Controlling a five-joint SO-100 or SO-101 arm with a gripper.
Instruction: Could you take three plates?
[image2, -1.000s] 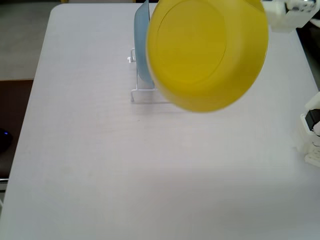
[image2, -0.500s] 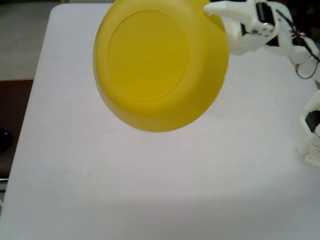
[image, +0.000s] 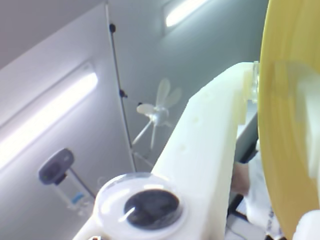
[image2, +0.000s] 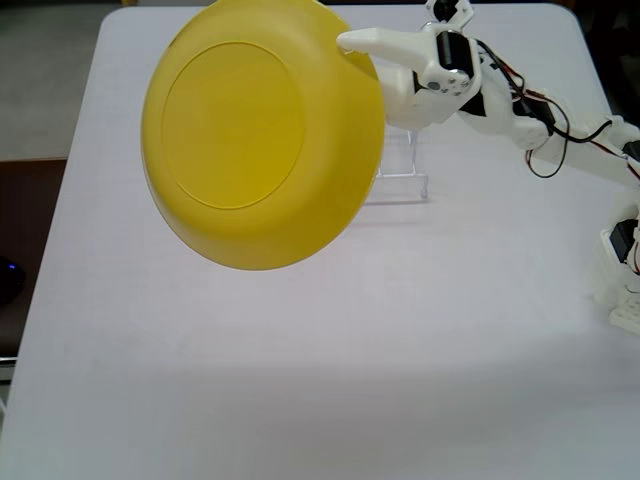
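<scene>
Your gripper (image2: 362, 52) has its jaws clamped on the rim of the yellow plate (image2: 250, 140), at the plate's upper right edge as the fixed view shows it. One white finger (image2: 375, 42) lies across the rim there, pointing left. In the wrist view the same grip appears from beside the jaw: a white finger (image: 207, 145) runs up the frame and meets the plate's yellow wall (image: 287, 115) near the top right, the plate edge-on along the right side.

You have the plate lifted clear of the white table (image2: 300, 380), tilted so its flat underside faces the fixed camera. It hangs over the upper left part of the table and casts a faint shadow below.

Your arm (image2: 500, 105) reaches in from the right edge, with loose wires trailing along it. Just right of the plate and partly behind it, a clear rack (image2: 405, 180) stands on the table.

The wrist camera looks upward at ceiling lights (image: 45, 117), a ceiling fan (image: 157, 112) and a webcam (image: 56, 166)
</scene>
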